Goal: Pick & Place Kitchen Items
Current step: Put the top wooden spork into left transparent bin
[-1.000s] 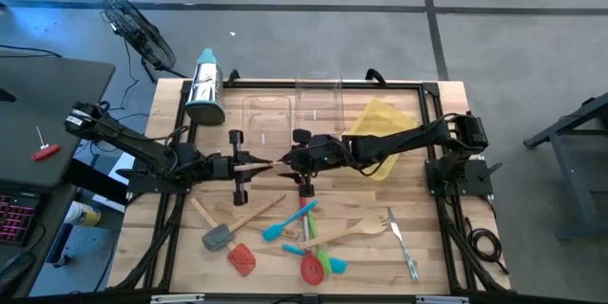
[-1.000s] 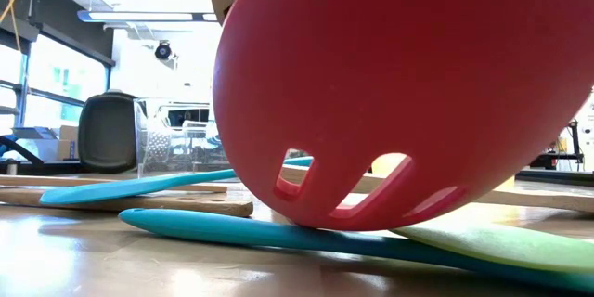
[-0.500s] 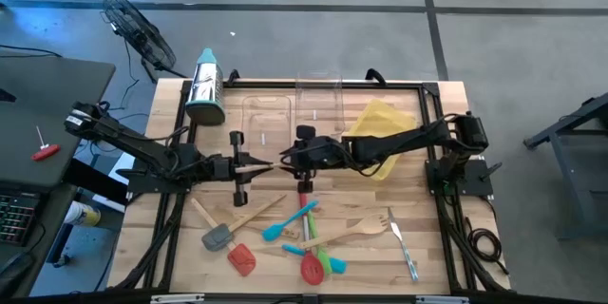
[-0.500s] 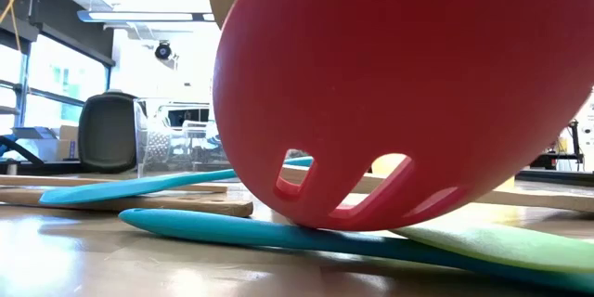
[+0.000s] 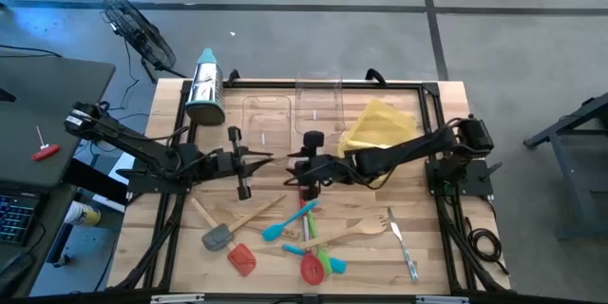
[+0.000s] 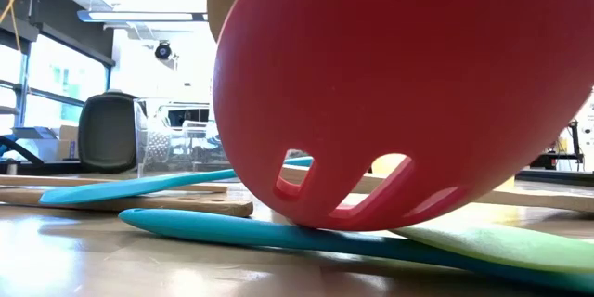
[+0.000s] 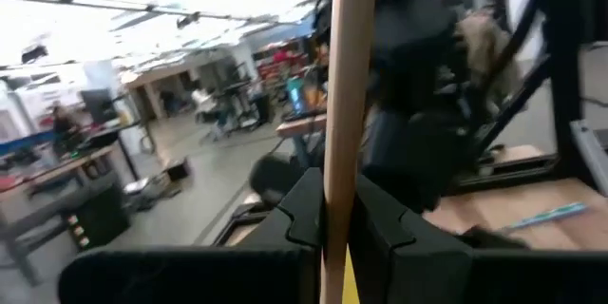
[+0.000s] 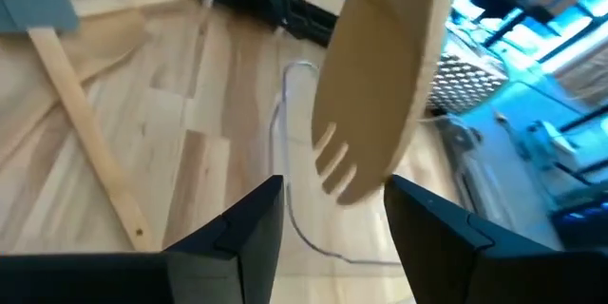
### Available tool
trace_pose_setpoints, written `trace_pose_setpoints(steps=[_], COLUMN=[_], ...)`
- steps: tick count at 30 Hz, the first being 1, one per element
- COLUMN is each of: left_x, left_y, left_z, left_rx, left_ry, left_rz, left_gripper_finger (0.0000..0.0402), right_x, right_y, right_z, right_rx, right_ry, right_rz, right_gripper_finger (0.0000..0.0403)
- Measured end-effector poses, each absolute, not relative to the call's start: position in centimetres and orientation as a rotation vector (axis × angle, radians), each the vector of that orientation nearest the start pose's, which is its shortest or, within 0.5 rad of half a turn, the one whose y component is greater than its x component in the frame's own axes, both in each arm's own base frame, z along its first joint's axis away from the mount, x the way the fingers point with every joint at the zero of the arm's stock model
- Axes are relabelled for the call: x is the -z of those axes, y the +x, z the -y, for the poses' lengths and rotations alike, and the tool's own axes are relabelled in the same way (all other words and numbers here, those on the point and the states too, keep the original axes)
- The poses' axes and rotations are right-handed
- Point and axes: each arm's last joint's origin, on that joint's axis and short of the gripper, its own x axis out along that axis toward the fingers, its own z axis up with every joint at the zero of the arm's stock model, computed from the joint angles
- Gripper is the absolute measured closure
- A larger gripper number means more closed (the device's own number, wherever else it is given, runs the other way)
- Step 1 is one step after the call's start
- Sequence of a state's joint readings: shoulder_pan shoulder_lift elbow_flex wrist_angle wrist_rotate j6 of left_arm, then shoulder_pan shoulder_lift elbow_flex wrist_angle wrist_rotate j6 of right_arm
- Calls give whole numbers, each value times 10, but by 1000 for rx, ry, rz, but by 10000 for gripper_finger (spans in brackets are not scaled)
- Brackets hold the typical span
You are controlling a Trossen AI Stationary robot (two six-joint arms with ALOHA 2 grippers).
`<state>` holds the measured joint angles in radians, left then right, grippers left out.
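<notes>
My left gripper (image 5: pixel 266 158) (image 7: pixel 340 233), at mid-table, is shut on a wooden slotted spoon, whose handle (image 7: pixel 348 95) runs up between its fingers. My right gripper (image 5: pixel 296 166) (image 8: pixel 332 247) is open and empty just to its right; the spoon's slotted head (image 8: pixel 380 85) hangs in the air ahead of its fingers. Other utensils lie flat near the front edge: a grey spatula (image 5: pixel 217 237), a red spatula (image 5: pixel 241 259), a teal spatula (image 5: pixel 290 220), a wooden fork (image 5: pixel 359 233), a red slotted spoon (image 5: pixel 312 267) (image 6: pixel 399 93) and a metal knife (image 5: pixel 402 243). My left gripper pinches the wooden handle (image 7: pixel 334 199) between its two fingers (image 7: pixel 302 211), which lie across it. The fingers come level from the table's left. The spoon is lifted clear of the table, its head toward my right gripper.
A steel grater with a teal top (image 5: pixel 204 87) stands at the far left. Two clear trays (image 5: pixel 268 116) (image 5: pixel 318 97) and a yellow tray (image 5: pixel 380 125) sit at the far middle and right. A black frame rail (image 5: pixel 285 83) edges the table.
My right gripper has drawn back slightly from my left gripper toward the table's right edge. My left gripper has stayed about where it was with the wooden spoon. The utensils on the table have not moved.
</notes>
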<state>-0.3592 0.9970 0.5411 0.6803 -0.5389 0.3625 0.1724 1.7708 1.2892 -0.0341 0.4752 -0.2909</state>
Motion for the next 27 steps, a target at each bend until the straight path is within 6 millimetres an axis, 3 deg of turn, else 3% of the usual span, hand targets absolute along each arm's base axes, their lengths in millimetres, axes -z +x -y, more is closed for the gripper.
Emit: trace_pose_setpoints(steps=[12, 18, 27], left_x=[-295, -335, -391], left_y=[192, 173, 161], left_z=[51, 42, 32], left_rx=[-409, -470, -392], left_ry=[174, 96, -37], left_rz=[82, -38, -110], left_gripper_finger=[381, 381, 381], right_x=[-266, -265, -269], right_y=[378, 378, 380], right_z=[-58, -58, -58], right_rx=[268, 262, 255], right_ry=[-435, -420, -438], right_rz=[-605, -606, -570], right_gripper_finger=[227, 227, 227])
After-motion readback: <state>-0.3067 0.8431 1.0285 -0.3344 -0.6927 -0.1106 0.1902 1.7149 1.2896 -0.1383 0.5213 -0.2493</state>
